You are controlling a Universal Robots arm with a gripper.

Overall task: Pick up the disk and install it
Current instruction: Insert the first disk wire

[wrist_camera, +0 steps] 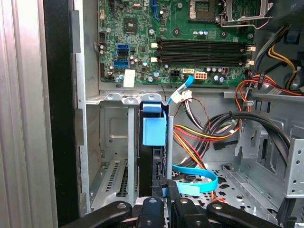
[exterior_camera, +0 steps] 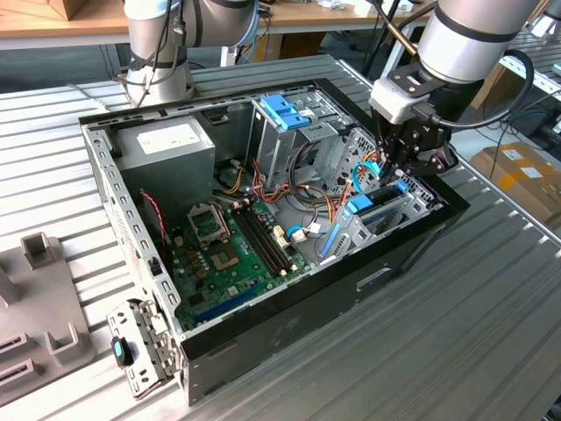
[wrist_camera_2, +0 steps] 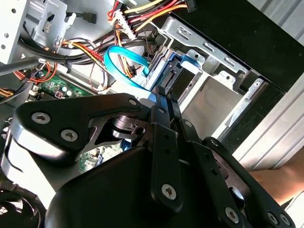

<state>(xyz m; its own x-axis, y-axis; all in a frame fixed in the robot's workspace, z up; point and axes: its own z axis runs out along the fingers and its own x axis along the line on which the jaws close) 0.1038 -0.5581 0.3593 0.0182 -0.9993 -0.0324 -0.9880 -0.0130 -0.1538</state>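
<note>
Silver arm, black screw-studded hand

An open computer case on the ribbed worktop holds a green motherboard and grey power-supply box, with a possibly loose bracket beside it.

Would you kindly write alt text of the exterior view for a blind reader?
The arm's gripper reaches into an open computer case at the exterior view's right, directly over the blue-railed disk standing on edge. A green motherboard and grey power supply sit inside too.

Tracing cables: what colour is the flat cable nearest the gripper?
Flat cable: light blue; first wrist view.
</note>
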